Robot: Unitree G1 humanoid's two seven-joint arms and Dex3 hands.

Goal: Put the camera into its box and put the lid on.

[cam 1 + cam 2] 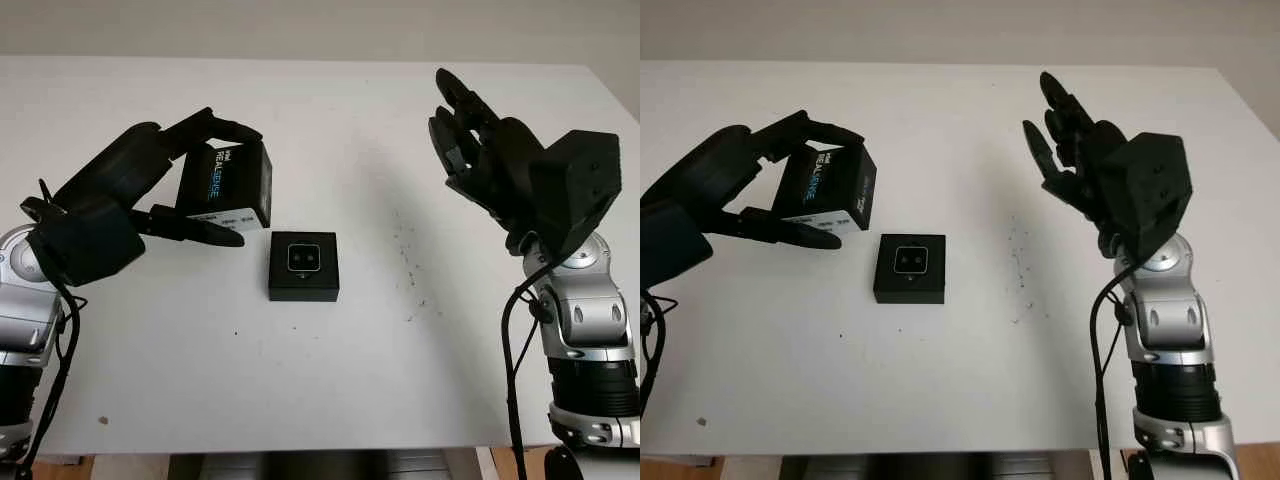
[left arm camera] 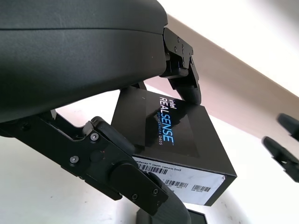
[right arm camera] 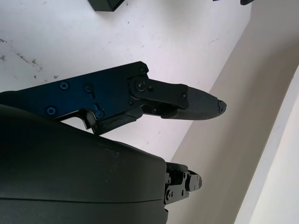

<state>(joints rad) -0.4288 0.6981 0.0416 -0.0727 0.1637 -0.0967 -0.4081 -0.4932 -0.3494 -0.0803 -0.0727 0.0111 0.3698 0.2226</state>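
My left hand [image 1: 205, 180] is shut on the black box lid [image 1: 228, 186], printed REALSENSE, and holds it in the air left of and above the box. In the left wrist view the lid [image 2: 173, 149] sits between the fingers [image 2: 135, 182]. The open black box [image 1: 304, 266] lies on the white table [image 1: 330, 370] at the centre, with the small camera [image 1: 303, 257] set inside it, lens side up. My right hand [image 1: 470, 140] is open, raised above the table's right side, well apart from the box.
Small dark specks [image 1: 410, 270] mark the table right of the box. The table's front edge runs along the bottom of the eye views and its right edge [image 1: 615, 100] lies behind my right arm.
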